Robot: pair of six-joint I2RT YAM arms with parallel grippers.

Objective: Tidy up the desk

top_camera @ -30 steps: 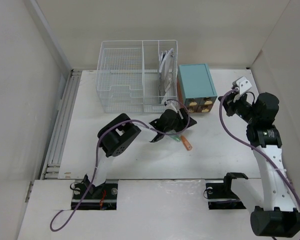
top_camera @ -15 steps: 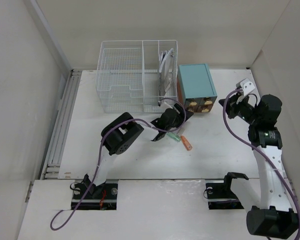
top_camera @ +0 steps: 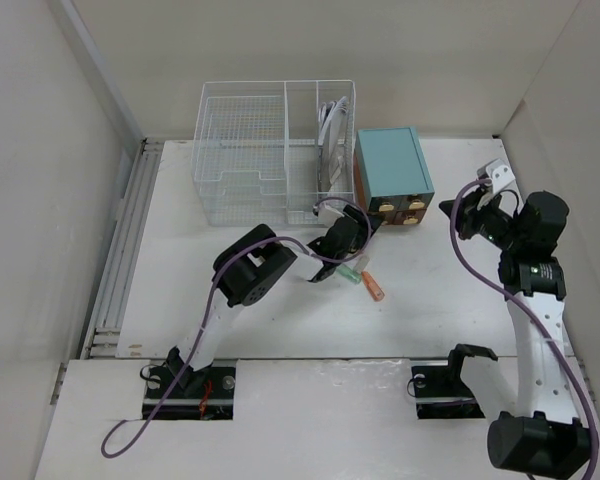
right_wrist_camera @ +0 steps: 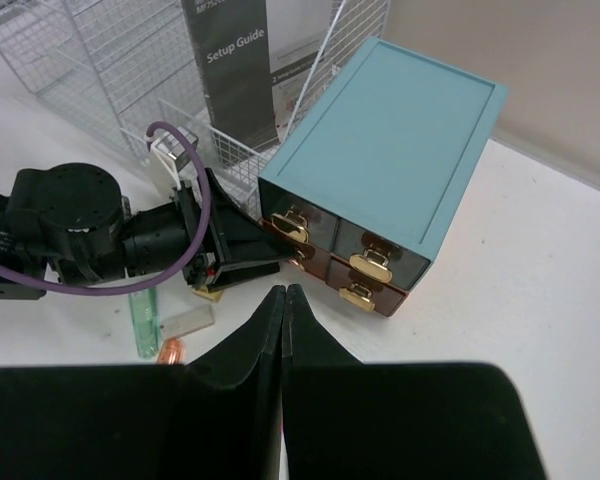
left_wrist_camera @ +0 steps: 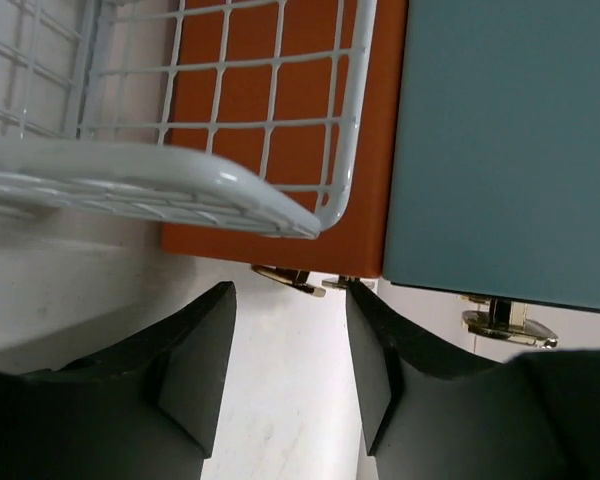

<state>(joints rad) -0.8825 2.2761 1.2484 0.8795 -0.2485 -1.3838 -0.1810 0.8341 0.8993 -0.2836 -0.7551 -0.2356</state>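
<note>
The counter (top_camera: 450, 300) spreads white and flat between the walls. It looks stiff and heavy, nothing to lift, so I'd say the handling falls to what sits on it. The left tool (left_wrist_camera: 287, 335) sits low, jaws parted and empty, just before the teal drawer box (top_camera: 390, 165) and its brass pulls (left_wrist_camera: 290, 277); these look small and slick, best pinched squarely. The right tool (right_wrist_camera: 283, 300) is pinched closed on nothing.
</note>
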